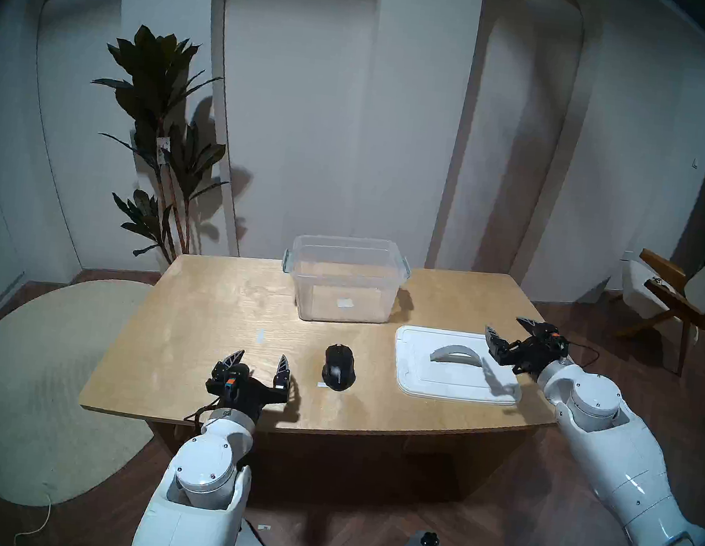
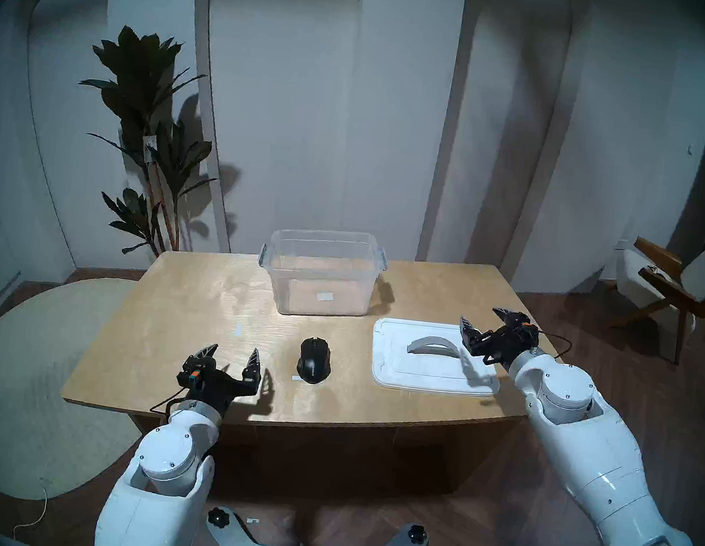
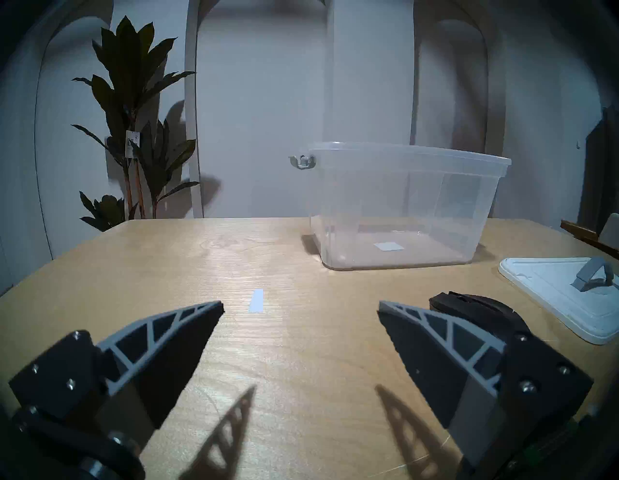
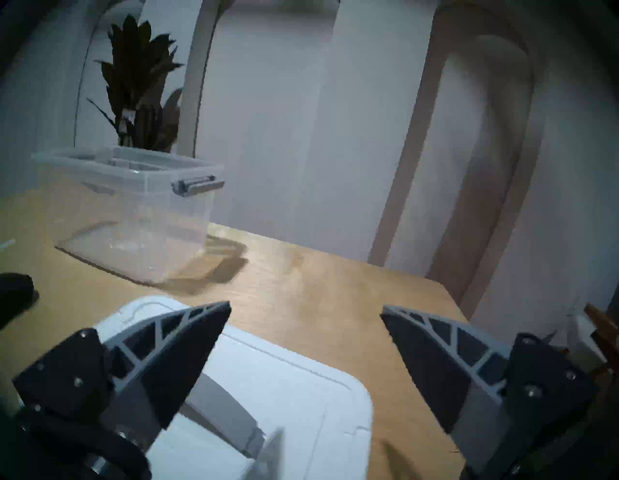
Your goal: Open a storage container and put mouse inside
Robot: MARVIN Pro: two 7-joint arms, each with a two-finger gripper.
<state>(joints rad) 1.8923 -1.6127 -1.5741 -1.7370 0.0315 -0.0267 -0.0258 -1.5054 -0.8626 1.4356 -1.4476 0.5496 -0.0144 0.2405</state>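
Note:
The clear storage container [image 1: 343,280] stands open and empty at the table's far middle; it also shows in the left wrist view [image 3: 407,204] and the right wrist view [image 4: 130,207]. Its white lid [image 1: 453,370] with a grey arched handle [image 1: 455,355] lies flat on the table to the right. The black mouse [image 1: 338,366] sits on the table in front of the container. My left gripper [image 1: 261,358] is open and empty, just left of the mouse [image 3: 475,310]. My right gripper [image 1: 509,328] is open and empty above the lid's right edge [image 4: 288,395].
A tall potted plant [image 1: 161,137] stands behind the table's left far corner. A wooden chair [image 1: 682,300] stands at the right. A small white tape strip [image 3: 256,301] lies on the wooden table [image 1: 217,308]. A round rug [image 1: 39,385] lies on the floor at the left.

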